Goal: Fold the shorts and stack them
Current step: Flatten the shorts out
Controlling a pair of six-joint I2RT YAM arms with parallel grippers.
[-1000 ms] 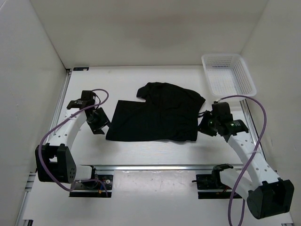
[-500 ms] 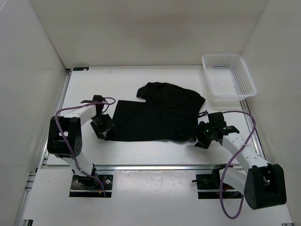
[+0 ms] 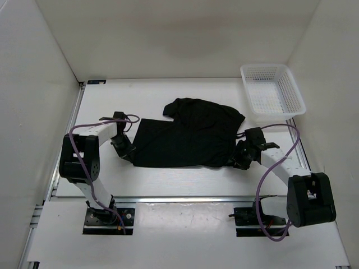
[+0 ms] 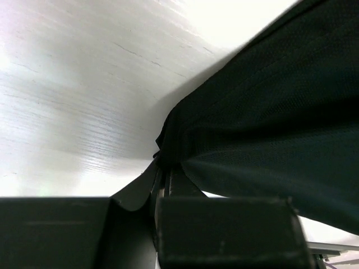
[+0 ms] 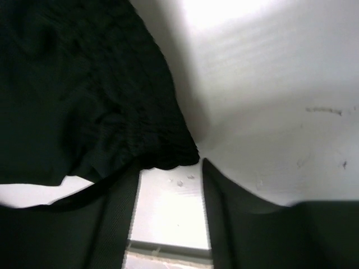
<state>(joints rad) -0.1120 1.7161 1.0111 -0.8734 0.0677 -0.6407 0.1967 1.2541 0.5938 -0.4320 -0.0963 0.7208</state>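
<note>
Plain white walls (image 3: 168, 33) box in a white table (image 3: 185, 92); bright light glares off its surface.

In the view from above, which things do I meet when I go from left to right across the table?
left gripper → shorts → right gripper → white mesh basket

A fixed overhead camera views the whole table (image 3: 146, 95); both wrist cameras sit close against the shorts (image 3: 190, 137).
</note>
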